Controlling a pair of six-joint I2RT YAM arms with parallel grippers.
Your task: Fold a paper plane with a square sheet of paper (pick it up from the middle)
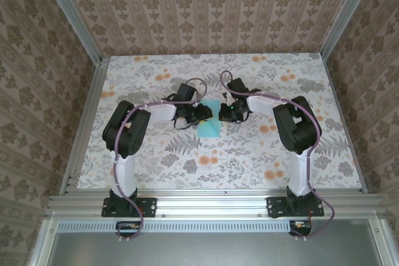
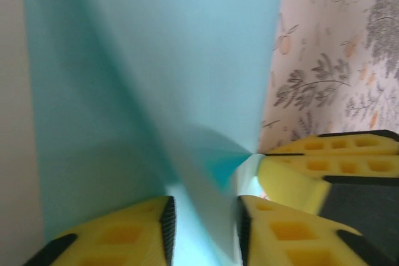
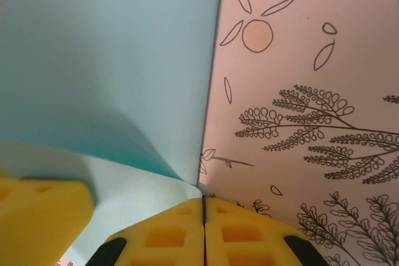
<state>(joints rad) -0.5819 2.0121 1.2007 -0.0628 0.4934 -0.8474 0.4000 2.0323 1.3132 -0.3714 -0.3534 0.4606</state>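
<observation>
The surface has this pale floral print, grey ferns with orange blossoms all over. Walls around it are brown damask wallpaper, with aluminium rails framing the edges and a plain grey metal panel along the near side.

The sheet of paper in front of the left gripper is thin, smooth, matt turquoise paper, with a soft sheen where it bends. The fingers look like matt yellow moulded plastic with black rubbery-looking edging. The surface beside the right gripper is a smooth matt floral print. The frame rails back behind the grippers are bare brushed metal.
</observation>
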